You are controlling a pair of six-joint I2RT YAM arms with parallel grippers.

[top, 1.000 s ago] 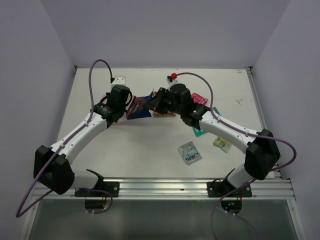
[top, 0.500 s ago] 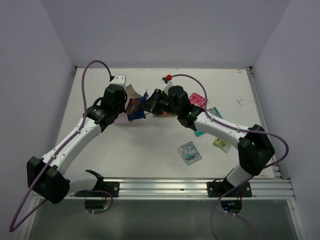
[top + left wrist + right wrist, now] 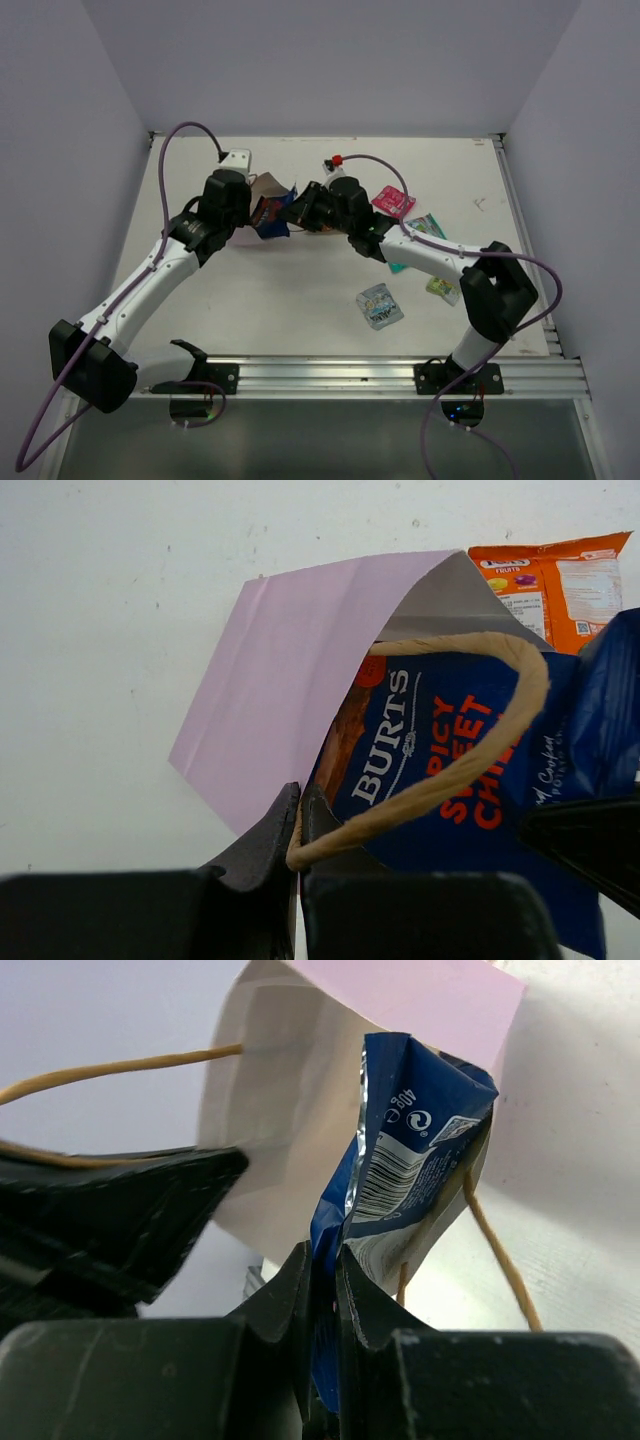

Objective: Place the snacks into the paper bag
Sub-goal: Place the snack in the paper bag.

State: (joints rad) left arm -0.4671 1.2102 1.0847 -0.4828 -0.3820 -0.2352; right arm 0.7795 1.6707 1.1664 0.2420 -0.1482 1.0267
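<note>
- The paper bag point(image 3: 300, 670) lies at the far middle of the table point(image 3: 300, 300), between the two wrists, with its mouth facing right and its pink flap lifted.
- The dark blue packet point(image 3: 430, 750) is partly inside the mouth. Its left end is under the flap, and its right end sticks out.
- A tan string handle point(image 3: 455, 775) loops across the front of that packet.
- The left gripper point(image 3: 300, 810) has its jaws pressed together on the bag's near rim, where the handle starts.
- The right gripper point(image 3: 322, 1260) is clamped on the packet's crimped end and holds it at the mouth.
- The orange packet point(image 3: 555, 580) lies flat just right of the bag, outside it.
- Further right I see the pink-red packet point(image 3: 393, 202), then the teal-green packet point(image 3: 425, 228) partly under the right arm.
- The yellow-green packet point(image 3: 443, 289) and silver-grey packet point(image 3: 380, 305) are nearer, all loose on the table.
- Compared with a second ago, the bag's mouth is raised and open, the blue packet sits further left into it, and the left wrist has risen while the right has come down.
- The four loose packets have not moved.
</note>
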